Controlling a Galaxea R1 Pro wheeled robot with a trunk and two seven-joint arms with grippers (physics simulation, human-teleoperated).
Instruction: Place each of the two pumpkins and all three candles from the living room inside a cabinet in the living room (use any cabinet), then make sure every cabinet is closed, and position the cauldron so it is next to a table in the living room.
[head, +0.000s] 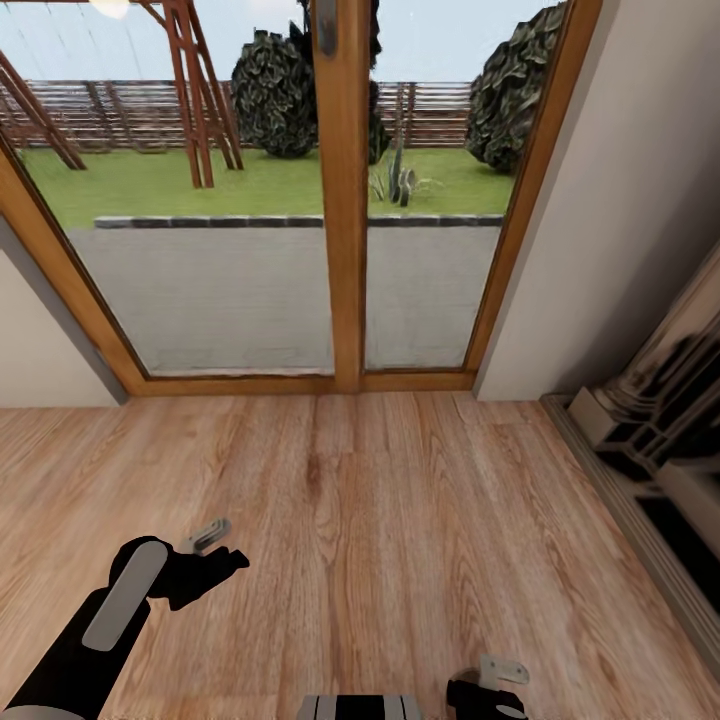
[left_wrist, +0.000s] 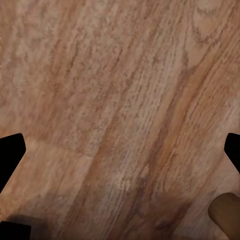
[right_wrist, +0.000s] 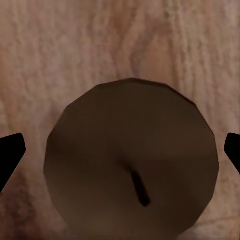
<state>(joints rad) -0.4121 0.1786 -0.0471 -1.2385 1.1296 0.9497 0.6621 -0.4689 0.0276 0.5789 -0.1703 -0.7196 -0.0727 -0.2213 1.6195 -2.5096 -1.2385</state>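
One candle (right_wrist: 131, 159) sits between the right gripper's (right_wrist: 120, 155) wide jaws; left gripper (left_wrist: 120, 155) wide too.

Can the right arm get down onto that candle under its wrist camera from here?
Probably yes: the candle sits upright between the open fingertips of the right end effector, nothing between them.

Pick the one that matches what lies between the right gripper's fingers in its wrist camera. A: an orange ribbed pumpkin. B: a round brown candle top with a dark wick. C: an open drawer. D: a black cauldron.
B: the right wrist view looks down on a candle, a round brown disc with a short dark wick, set between the dark finger tips of the right gripper over the wooden floor.
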